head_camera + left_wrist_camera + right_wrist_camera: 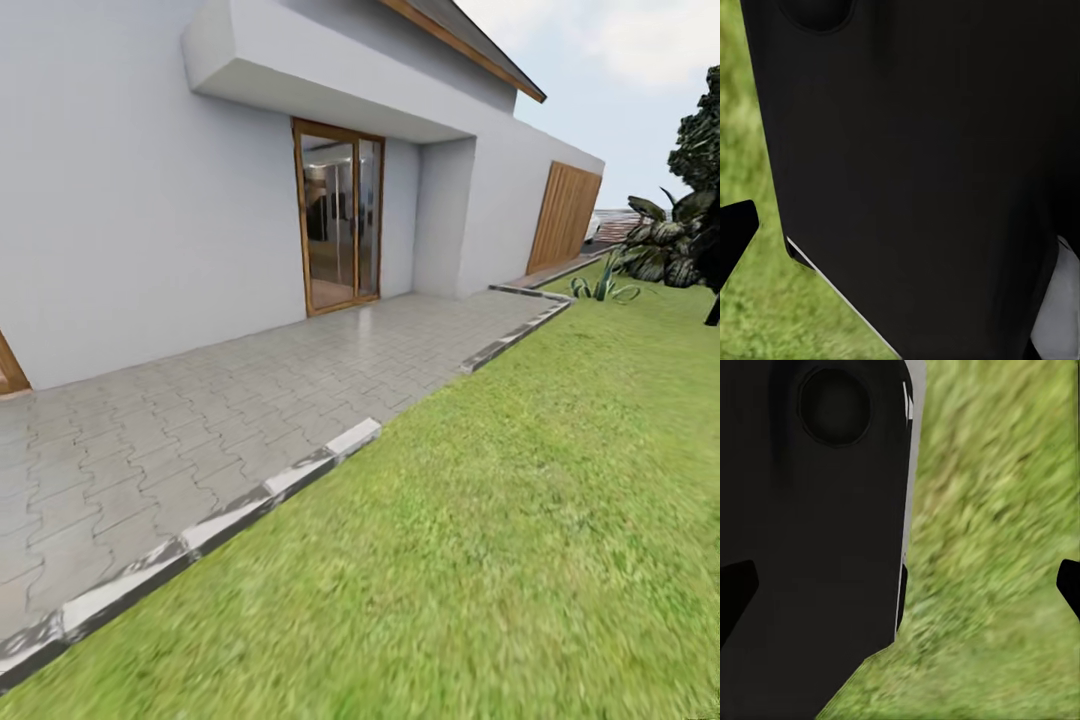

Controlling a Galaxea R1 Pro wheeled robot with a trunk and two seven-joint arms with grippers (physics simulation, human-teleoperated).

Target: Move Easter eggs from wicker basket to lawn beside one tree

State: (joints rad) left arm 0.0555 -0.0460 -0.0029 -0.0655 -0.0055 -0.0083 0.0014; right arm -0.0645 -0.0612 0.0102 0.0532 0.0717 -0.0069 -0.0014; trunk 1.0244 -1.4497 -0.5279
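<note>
Lawn of bright green grass spreads across the lower right of the head view, bordered by a pale stone kerb. Left of the kerb lies a grey paved patio, and behind it stands a white house with a wood-framed glass door and, farther right, a slatted wooden panel. At the far right edge, dark leafy plants grow beside the grass.

In the left wrist view, a dark fingertip of the left gripper pokes in beside a large black body part, with blurred grass below the jaws; how far those jaws stand apart cannot be told. In the right wrist view, the right gripper shows two dark fingertips set wide apart, holding nothing, with grass and a black body part between and beyond them.
</note>
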